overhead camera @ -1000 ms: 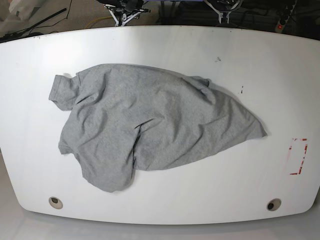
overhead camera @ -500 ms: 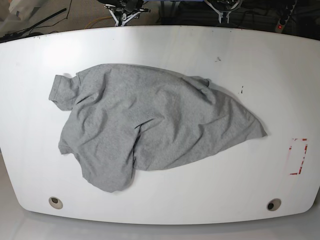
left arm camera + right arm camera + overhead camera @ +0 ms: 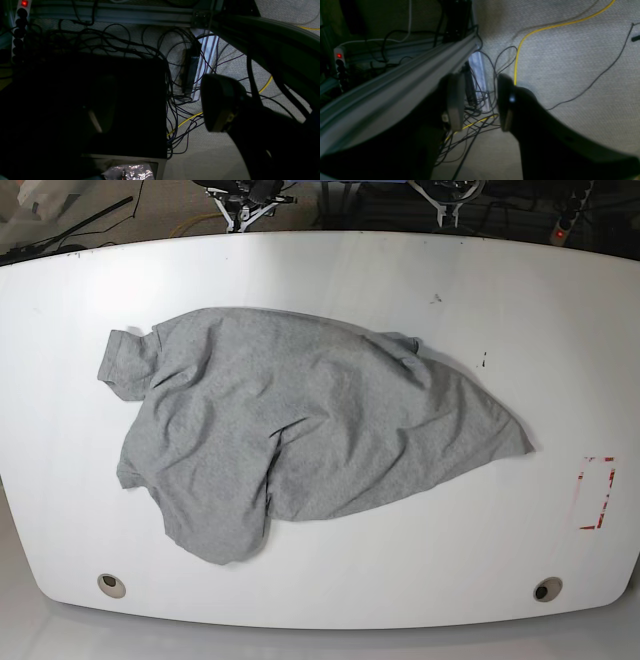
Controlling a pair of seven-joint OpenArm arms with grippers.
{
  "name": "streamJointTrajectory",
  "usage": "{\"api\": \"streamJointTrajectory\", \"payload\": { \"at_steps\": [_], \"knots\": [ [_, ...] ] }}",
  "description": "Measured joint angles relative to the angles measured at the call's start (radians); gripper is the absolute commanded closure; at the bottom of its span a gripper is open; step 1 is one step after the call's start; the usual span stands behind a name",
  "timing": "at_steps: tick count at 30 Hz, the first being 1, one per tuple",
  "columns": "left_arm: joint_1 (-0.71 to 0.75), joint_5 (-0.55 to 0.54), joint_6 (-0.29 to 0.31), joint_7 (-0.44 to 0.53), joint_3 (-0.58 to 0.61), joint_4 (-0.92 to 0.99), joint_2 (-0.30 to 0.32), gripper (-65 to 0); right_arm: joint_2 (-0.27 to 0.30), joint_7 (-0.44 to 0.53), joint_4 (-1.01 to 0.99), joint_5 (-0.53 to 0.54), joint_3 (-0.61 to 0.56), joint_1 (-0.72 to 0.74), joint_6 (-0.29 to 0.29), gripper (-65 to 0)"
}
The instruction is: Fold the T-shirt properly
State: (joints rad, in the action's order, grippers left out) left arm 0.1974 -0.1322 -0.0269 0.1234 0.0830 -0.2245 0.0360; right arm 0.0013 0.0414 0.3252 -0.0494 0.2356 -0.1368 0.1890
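The T-shirt (image 3: 300,430) lies crumpled and unfolded on the white tabletop (image 3: 330,270), centred slightly toward the base view's left. One sleeve (image 3: 122,365) points to that view's left edge; the hem corner (image 3: 515,442) reaches toward a red-marked rectangle (image 3: 597,492) but stays well apart from it. Bare tabletop surrounds the cloth on every side, with two round grommets (image 3: 112,585) near the front edge. The neck and the second sleeve are buried in folds and cannot be made out.

Both arms appear at the top edge of the base view. The right end effector (image 3: 480,105) hangs over the carpeted floor (image 3: 570,62) and cables, its jaws apart with nothing between them. The left end effector (image 3: 160,105) shows only one finger (image 3: 220,102) clearly; the other is lost in darkness, the gap wide and empty.
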Motion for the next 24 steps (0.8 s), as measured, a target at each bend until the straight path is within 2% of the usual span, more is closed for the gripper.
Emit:
{"api": "streamJointTrajectory", "payload": {
  "at_steps": [15,24],
  "knots": [
    [0.0,0.0,0.0,0.0,0.0,-0.006,0.0,-48.3,0.001,0.0,0.0,0.0,0.0,-0.001,0.0,-20.3],
    [0.002,0.0,0.0,0.0,0.0,-0.008,0.023,-48.3,0.001,0.0,0.0,0.0,0.0,-0.003,0.001,-20.3]
  ]
}}
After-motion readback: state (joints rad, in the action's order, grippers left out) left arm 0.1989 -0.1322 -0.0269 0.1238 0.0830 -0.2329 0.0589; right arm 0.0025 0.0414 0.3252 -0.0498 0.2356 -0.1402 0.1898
